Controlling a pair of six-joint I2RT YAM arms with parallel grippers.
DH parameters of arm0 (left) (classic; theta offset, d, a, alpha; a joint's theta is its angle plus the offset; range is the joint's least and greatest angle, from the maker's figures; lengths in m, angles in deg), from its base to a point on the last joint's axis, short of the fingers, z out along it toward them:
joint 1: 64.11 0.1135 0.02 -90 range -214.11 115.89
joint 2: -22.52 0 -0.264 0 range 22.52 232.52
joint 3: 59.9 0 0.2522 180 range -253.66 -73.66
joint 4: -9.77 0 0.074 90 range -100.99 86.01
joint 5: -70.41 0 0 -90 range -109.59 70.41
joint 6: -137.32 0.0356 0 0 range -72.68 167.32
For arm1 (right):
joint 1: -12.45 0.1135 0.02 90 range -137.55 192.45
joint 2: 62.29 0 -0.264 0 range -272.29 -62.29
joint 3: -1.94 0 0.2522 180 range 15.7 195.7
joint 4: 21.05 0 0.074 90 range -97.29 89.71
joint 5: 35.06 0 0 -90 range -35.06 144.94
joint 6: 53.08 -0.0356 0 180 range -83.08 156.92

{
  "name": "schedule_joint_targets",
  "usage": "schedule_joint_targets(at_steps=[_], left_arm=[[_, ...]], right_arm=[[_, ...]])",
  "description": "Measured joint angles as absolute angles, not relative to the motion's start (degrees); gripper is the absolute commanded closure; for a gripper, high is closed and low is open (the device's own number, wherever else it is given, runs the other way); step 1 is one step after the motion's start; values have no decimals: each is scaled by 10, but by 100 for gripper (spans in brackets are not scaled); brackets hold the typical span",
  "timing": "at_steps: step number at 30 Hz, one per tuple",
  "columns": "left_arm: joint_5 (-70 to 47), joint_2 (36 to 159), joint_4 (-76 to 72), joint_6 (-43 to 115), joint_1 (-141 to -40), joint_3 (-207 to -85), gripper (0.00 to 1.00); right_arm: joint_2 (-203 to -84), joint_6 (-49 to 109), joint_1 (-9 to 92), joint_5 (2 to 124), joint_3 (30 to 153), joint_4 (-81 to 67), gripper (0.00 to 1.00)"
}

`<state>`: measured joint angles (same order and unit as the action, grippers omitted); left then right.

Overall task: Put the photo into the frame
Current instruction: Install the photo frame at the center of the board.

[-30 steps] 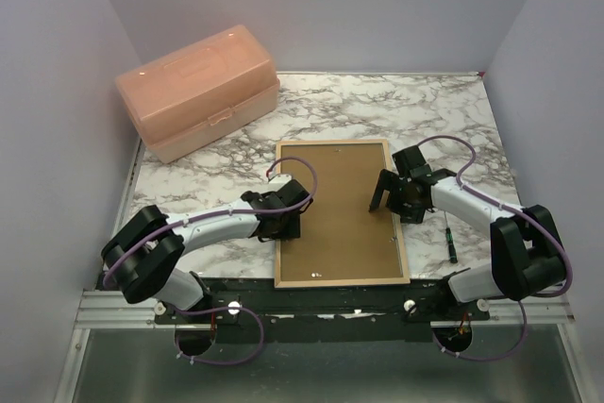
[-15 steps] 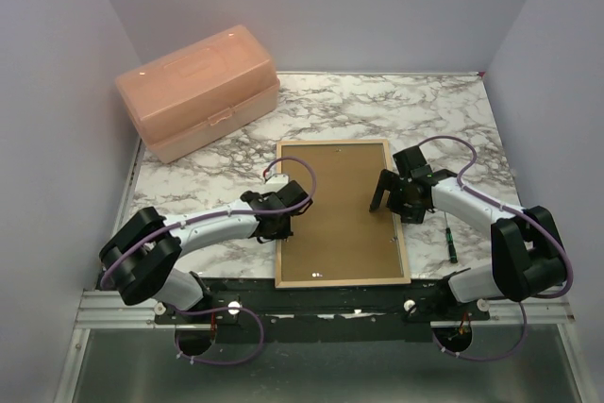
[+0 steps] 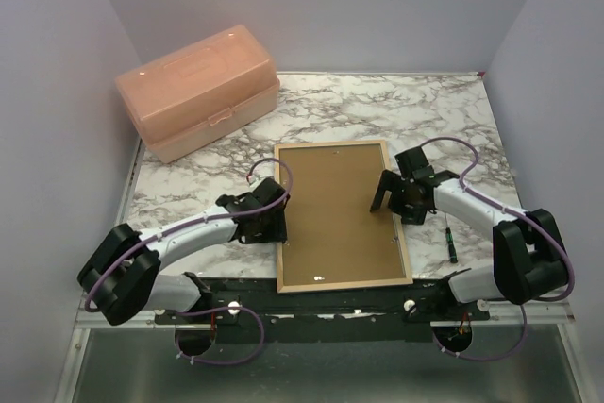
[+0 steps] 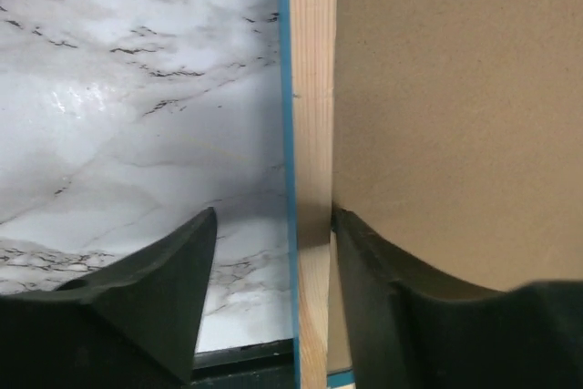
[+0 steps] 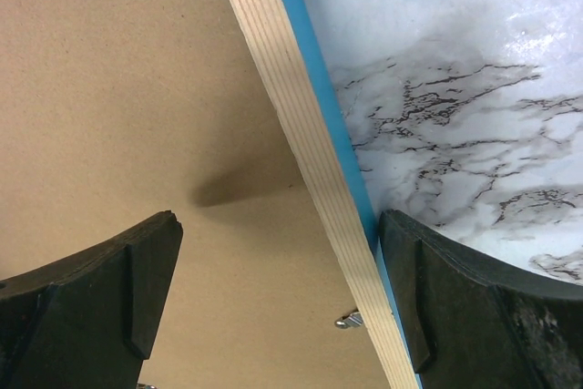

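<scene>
- Top external view. The frame [image 3: 344,283] is a thin-railed rectangle showing its light natural wood face. It lies flat on the marble-patterned desk [image 3: 444,115], long side running away from the arm bases.
- A flat brown backing board [image 3: 340,219] fills its opening.
- The frame lies between the two claws. The left claw [image 3: 276,222] is at the frame's left rail, near mid-length, and the right claw [image 3: 389,203] is at the right rail, directly opposite.
- A pink lidded box [image 3: 198,92] stands well beyond the left claw, at the far left of the desk.
- Left wrist view. The left claw [image 4: 271,220] is partly open and grips nothing.
- The wooden rail of the frame [image 4: 312,88], with a bright blue strip along its outer edge, runs between the fingers.
- One finger is over the bare desk [image 4: 137,88], with a strip of marble showing between it and the rail. The other finger is over the backing board [image 4: 455,88], just beside the rail's inner edge.
- Right wrist view. The right claw [image 5: 278,234] stands wide and holds nothing.
- The frame [image 5: 291,134] crosses diagonally between its fingers, the blue edge again on the outer side.
- One finger is over the backing board [image 5: 109,88]. The other is over the desk [image 5: 455,43], just outside the blue edge.
- A small metal fitting [image 5: 348,321] sits on the board against the rail, between the fingers.
</scene>
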<state>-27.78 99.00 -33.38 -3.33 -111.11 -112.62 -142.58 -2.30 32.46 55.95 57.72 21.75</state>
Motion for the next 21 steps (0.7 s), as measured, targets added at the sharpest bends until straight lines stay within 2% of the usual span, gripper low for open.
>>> schedule_joint_targets(at_steps=[5,12,21], left_arm=[[-186,934,-316,-13,-1023,-1096,22],[-134,949,-301,18,-975,-1119,22],[-152,1031,-331,43,-974,-1214,24]], right_arm=[[-1421,-23,313,572,574,219,1],[-1421,-20,288,600,573,220,1],[-1415,-21,285,618,564,211,1]])
